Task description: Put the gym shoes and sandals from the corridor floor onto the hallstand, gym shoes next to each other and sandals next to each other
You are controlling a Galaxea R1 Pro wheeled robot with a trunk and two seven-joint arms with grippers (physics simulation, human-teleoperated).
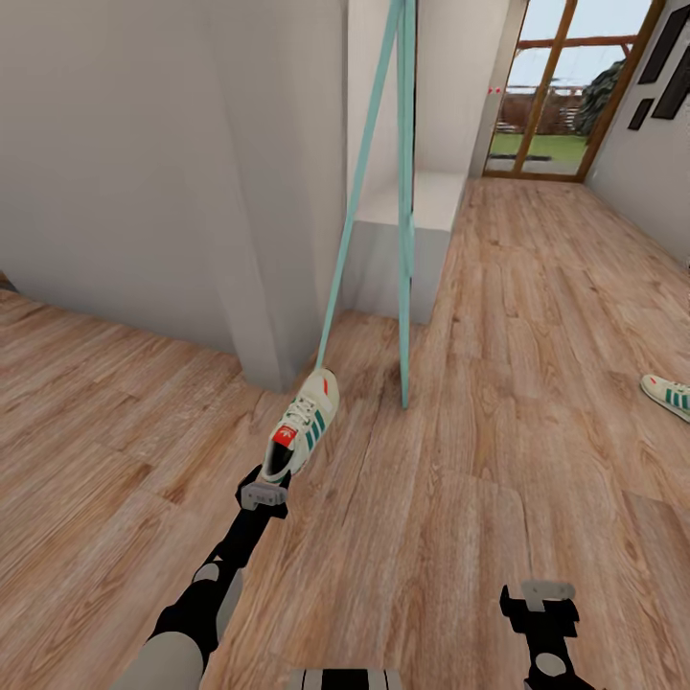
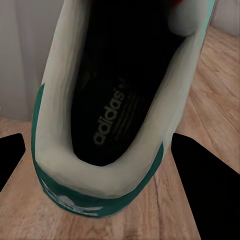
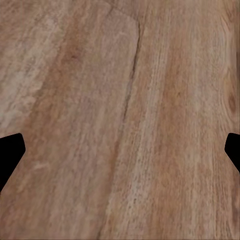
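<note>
Cream-white lace-up gym shoe with green side stripes and red tongue label [image 1: 302, 426] sits clamped at its heel end in the left end effector [image 1: 264, 493], lifted off the light brown wood-plank corridor floor [image 1: 498, 383]. Toe points away from the end effector, toward the foot of a grey-white wall corner [image 1: 268, 287] and the slanted pale teal poles [image 1: 369, 163] just beyond it. Left wrist view: the shoe's dark insole with printed brand lettering [image 2: 112, 115] lies between the two dark fingers [image 2: 207, 182], green heel trim nearest the camera.

Second matching gym shoe [image 1: 668, 394] lies on the floor well to the right of the right end effector [image 1: 542, 602], partly cut by the picture edge.

Right end effector hangs low over bare planks, fingers [image 3: 10, 152] spread apart, nothing between them.

Low white unit [image 1: 422, 216] stands behind the teal poles, well ahead of both end effectors.
</note>
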